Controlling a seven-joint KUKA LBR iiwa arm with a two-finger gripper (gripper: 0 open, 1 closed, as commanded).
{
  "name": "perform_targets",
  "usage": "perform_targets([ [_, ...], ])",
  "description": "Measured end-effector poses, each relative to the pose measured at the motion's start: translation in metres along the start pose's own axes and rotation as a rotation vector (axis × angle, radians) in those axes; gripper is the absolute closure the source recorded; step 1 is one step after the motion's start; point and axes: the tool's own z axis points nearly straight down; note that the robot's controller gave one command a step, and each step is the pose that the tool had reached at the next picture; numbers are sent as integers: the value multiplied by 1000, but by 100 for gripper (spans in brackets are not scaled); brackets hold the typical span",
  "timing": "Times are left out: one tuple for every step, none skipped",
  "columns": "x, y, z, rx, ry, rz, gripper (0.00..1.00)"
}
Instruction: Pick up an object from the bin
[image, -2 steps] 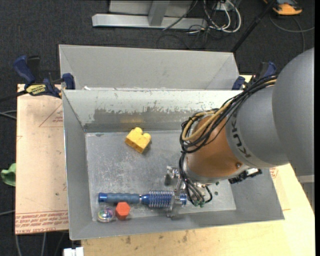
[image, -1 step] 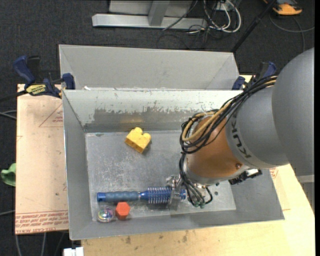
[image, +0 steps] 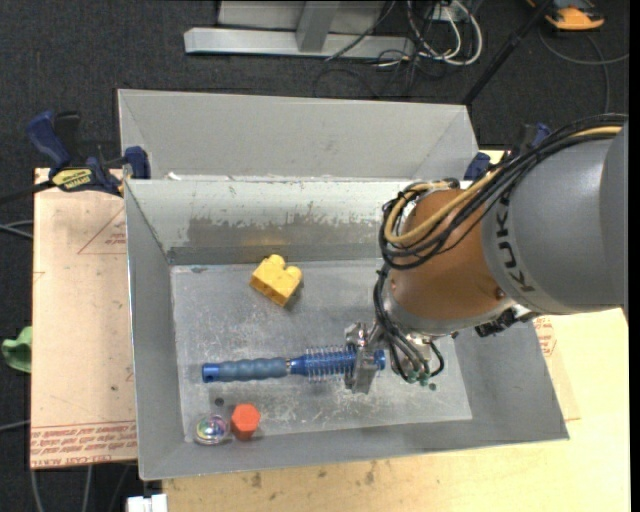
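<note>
Starting at the left of the grey bin (image: 150, 300), a small silvery dome-like thing (image: 209, 431) and an orange piece (image: 245, 420) sit touching in the near-left corner of the floor, well out of the way. Just above them the blue brush (image: 250, 371) lies flat and lengthwise, handle to the left and coiled bristle head to the right, so its head end faces the arm. A yellow block (image: 276, 279) rests alone towards the back wall. The jaws are low over the floor, right at the brush's bristle end. I take the brush to be the pick, but I cannot tell whether the jaws are apart, together or clamped on it. Rightmost is the grey arm (image: 570, 220), with its orange wrist cover and cables. On its casing I can read "KU"; the rest of the lettering curves out of sight.
</note>
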Motion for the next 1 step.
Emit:
perform_targets([
  [-6, 9, -86, -1, -3, -21, 100],
])
